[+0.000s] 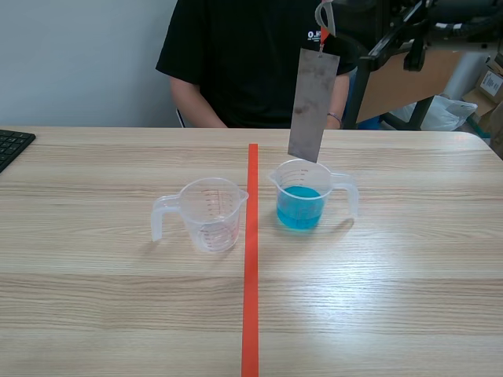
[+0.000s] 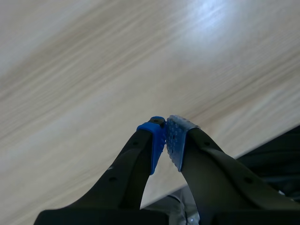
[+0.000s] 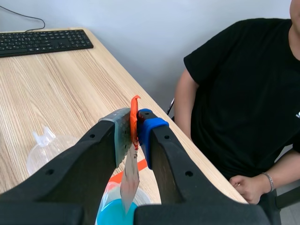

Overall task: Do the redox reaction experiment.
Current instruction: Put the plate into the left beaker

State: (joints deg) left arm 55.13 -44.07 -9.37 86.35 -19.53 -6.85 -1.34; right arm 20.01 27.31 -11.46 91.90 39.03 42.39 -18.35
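Right gripper (image 3: 135, 124) is clamping an orange-red hook (image 3: 134, 110), with a grey metal strip (image 1: 314, 106) hanging beneath it.
The strip is hanging slightly tilted, its lower edge sitting at the rim of the beaker of blue liquid (image 1: 301, 206), clear of the liquid. An empty beaker (image 1: 211, 214) is standing just across the red tape line (image 1: 251, 275). Left gripper (image 2: 165, 140) is moving with fingers pressed together, gripping nothing, above the table (image 2: 93, 70). A person (image 1: 251, 63) is sitting opposite.

Left tool (image 2: 165, 135): black, with blue dotted pads (image 2: 153, 143).

Scene view faces across table (image 1: 393, 314); right wrist overlooks same blue cup (image 1: 299, 206)
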